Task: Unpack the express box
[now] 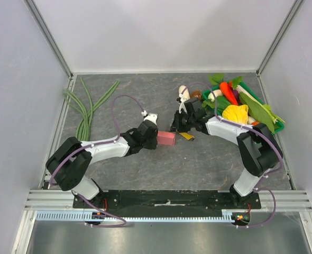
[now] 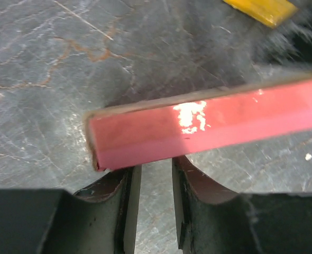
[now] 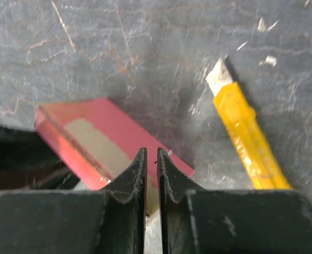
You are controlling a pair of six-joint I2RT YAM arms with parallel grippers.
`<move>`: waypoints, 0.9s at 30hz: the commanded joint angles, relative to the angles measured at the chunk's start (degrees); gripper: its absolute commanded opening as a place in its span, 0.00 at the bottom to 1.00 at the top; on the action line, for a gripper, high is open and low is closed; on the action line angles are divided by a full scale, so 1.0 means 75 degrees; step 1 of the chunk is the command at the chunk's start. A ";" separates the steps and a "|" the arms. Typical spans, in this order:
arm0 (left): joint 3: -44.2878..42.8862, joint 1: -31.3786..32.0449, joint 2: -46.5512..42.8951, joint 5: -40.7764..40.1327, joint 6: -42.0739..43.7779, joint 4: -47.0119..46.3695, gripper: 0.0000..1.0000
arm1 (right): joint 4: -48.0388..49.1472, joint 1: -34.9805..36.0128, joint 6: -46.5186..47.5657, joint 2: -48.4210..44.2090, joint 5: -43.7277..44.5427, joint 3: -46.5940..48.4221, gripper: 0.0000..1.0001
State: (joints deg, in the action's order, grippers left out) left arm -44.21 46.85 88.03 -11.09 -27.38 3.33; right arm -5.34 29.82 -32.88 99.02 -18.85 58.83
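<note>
express box [image 1: 166, 138], left end masked | left gripper [image 2: 156, 172]: tips behind box, narrow gap, hold unclear | right gripper [image 3: 149, 153]: almost closed | knife [image 1: 186, 136] 3 o'clock of box, part-hidden | grey table [image 1: 198, 166]

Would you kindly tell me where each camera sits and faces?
Top external: above and behind the bases, looking down on the table; left arm and right arm show.
Left wrist: close over the express box edge; left hand at bottom.
Right wrist: angled down at box and knife; right hand at bottom.
Wrist views share box and knife.
</note>
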 commanded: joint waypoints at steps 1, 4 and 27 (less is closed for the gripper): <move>-0.0410 -0.0176 0.0216 -0.0466 -0.0756 0.0060 0.35 | -0.0096 0.0171 -0.0139 -0.0851 -0.0240 -0.0343 0.16; -0.0551 -0.0363 0.0391 -0.0233 -0.0873 -0.0034 0.35 | -0.0143 0.0300 -0.0115 -0.1121 -0.0217 -0.0496 0.18; 0.1499 -0.2906 -0.0941 0.1060 -0.3428 0.0456 0.31 | -0.0541 0.1753 -0.0151 0.0389 0.0709 0.1261 0.16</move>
State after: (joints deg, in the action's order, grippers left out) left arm -34.65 26.39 87.85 9.43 -50.06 -6.26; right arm -9.02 41.71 -34.89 99.96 -14.76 64.88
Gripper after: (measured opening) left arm 0.308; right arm 0.162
